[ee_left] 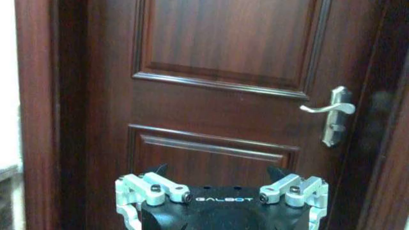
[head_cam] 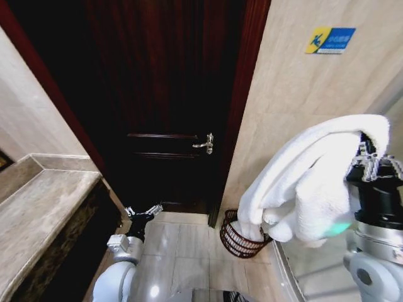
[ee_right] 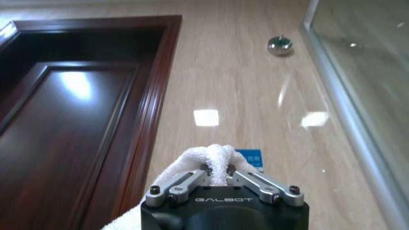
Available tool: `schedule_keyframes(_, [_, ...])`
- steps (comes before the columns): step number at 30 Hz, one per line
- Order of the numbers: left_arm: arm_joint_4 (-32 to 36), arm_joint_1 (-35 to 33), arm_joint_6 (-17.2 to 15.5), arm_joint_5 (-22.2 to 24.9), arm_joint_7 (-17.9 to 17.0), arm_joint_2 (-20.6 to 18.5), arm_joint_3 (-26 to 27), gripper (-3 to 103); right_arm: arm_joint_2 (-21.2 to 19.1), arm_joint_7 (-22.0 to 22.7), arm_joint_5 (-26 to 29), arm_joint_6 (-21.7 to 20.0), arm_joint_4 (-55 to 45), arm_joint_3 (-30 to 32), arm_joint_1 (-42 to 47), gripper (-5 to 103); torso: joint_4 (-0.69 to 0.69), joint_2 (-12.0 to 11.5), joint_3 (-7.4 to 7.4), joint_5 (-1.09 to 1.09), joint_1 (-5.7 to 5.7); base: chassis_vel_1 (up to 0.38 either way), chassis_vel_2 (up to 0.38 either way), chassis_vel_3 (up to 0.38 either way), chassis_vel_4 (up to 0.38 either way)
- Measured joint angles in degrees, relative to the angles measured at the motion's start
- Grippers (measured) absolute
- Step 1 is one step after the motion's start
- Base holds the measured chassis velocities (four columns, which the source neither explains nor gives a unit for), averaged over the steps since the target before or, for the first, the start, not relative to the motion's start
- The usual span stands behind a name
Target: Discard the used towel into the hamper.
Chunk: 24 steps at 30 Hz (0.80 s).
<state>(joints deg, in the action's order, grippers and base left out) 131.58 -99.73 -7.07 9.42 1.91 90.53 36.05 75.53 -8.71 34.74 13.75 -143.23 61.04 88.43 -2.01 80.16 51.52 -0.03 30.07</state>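
Head view shows one dark door (head_cam: pixel 157 94), open floor before it, one white towel (head_cam: pixel 308 182) pinched in the raised right gripper (head_cam: pixel 371 165) above one hamper (head_cam: pixel 242 236) against the wall, and the low left gripper (head_cam: pixel 143 212) spread empty.

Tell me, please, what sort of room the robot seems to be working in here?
Most likely a bathroom, perhaps a hotel's: a marble-look counter, a glass shower panel, polished tile walls and a dark wooden door. The right gripper holds a white towel above a wire hamper.
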Motion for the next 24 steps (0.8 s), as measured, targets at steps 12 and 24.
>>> schedule_keyframes(12, [0.00, -0.01, 0.00, 0.00, 0.00, 0.00, 0.00, 100, 3.45, 3.60, -4.03, 1.66, 0.00, 2.30, 4.68, 4, 0.03, -0.03, -0.05, 0.04, -0.08, -0.107, 0.122, 0.101, -0.102])
schedule_keyframes(24, [0.00, -0.01, 0.00, 0.00, 0.00, 0.00, 0.00, 100, 2.94, 1.35, -4.04, 2.11, 1.84, 0.53, 1.48, 4, 0.00, -0.07, -0.06, 0.02, -0.07, 0.021, -0.022, -0.022, 0.018])
